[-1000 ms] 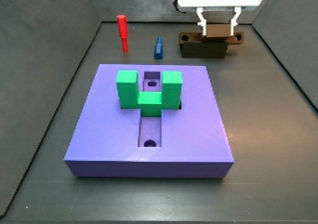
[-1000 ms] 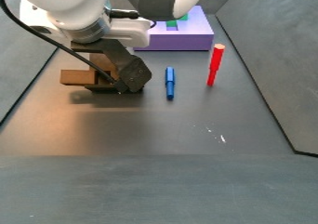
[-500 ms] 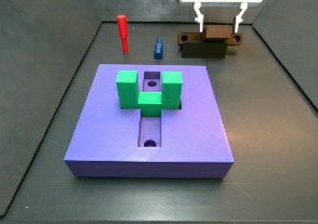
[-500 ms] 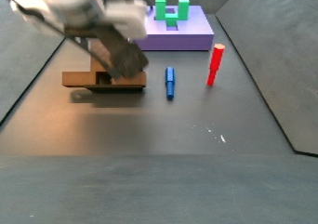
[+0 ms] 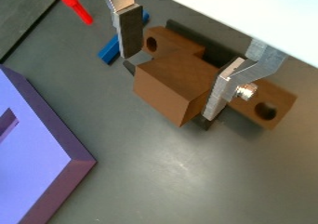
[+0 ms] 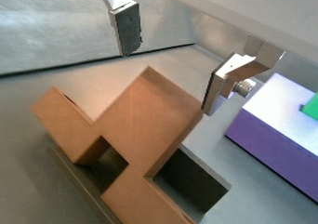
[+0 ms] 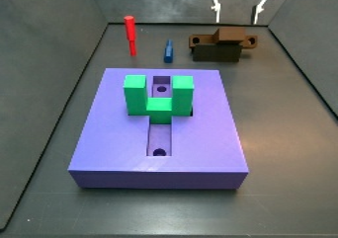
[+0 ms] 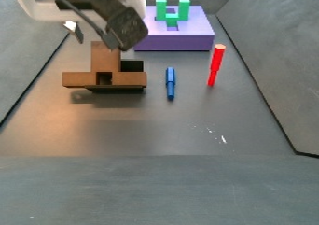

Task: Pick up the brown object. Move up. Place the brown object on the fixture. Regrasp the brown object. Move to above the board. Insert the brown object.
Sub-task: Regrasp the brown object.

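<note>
Mid-brown wooden bar (image 7: 219, 39) rests across dark stepped fixture (image 7: 218, 53), at board's 1 o'clock, prob. for regrasp. Gripper (image 5: 187, 59) above it, fingers apart, empty.

red peg (image 7: 130, 33), blue marker (image 7: 169, 50)

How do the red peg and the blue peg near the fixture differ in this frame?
The red peg stands upright, while the blue peg lies flat on the floor. The red peg looks thicker and longer than the slim blue peg. In a side view the blue peg lies nearer the fixture than the red peg. Both are free of the open gripper, which hangs above the brown object.
</note>
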Motion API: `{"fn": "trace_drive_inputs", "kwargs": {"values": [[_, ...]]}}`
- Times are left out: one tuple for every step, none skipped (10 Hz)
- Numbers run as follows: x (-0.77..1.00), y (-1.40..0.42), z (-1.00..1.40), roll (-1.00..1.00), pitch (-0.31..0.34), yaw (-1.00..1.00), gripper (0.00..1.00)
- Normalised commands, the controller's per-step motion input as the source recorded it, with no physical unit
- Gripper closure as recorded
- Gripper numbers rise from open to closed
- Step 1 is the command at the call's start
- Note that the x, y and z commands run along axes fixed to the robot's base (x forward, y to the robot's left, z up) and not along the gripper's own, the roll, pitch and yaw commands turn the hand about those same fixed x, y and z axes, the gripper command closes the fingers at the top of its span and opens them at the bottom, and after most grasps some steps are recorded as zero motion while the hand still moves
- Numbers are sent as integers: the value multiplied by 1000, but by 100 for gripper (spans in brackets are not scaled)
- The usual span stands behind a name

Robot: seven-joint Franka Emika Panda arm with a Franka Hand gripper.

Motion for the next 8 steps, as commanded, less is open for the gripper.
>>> {"fn": "trace_drive_inputs", "kwargs": {"values": [[-9, 74, 297, 723, -203, 389, 0], [0, 0, 306, 1000, -117, 286, 0], [-3, -86, 54, 1000, -3, 114, 0], [0, -177, 14, 1000, 0, 0, 0], [20, -180, 3, 1000, 0, -106, 0], [49, -189, 0, 1000, 0, -154, 0], [0, -180, 9, 1000, 0, -203, 0], [0, -149, 29, 1000, 6, -220, 0]]}}
